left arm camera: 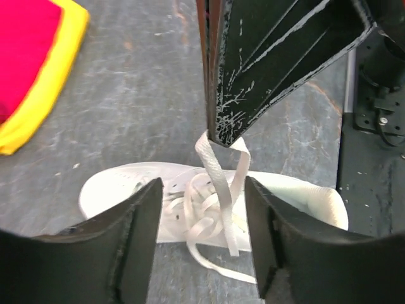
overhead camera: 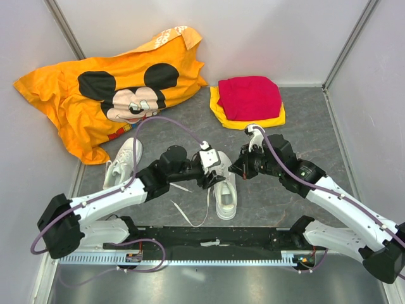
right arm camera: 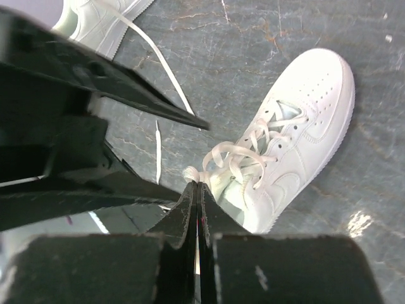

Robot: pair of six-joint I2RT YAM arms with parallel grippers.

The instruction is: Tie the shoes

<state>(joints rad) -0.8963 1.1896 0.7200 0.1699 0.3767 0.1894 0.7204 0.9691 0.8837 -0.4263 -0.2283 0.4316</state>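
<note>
One white shoe (overhead camera: 226, 201) sits in the middle of the grey table (overhead camera: 310, 126), partly under the two claws. It stands on its sole. Its long side runs from near to far. Its toe points to the far side and its heel is at the near end. The other shoe (overhead camera: 123, 161) lies off to the left, close to the orange shirt (overhead camera: 57, 95). It is slanted, with its far end leaning to the right. I cannot tell which end is its toe.

The right claw (right arm camera: 197, 190) is squeezed tight. It pinches a loop of lace (left arm camera: 218, 166) and holds it up above the middle of the white shoe. The left claw (left arm camera: 202, 187) is partly spread, with a gap between its two fingers. The lifted lace hangs in that gap, and the fingers do not seem to touch it. This claw holds nothing. More loose lace lies on the table to the near left of the shoe. A red cloth (overhead camera: 250, 95) rests on a yellow cloth (overhead camera: 218, 111) at the far side.
</note>
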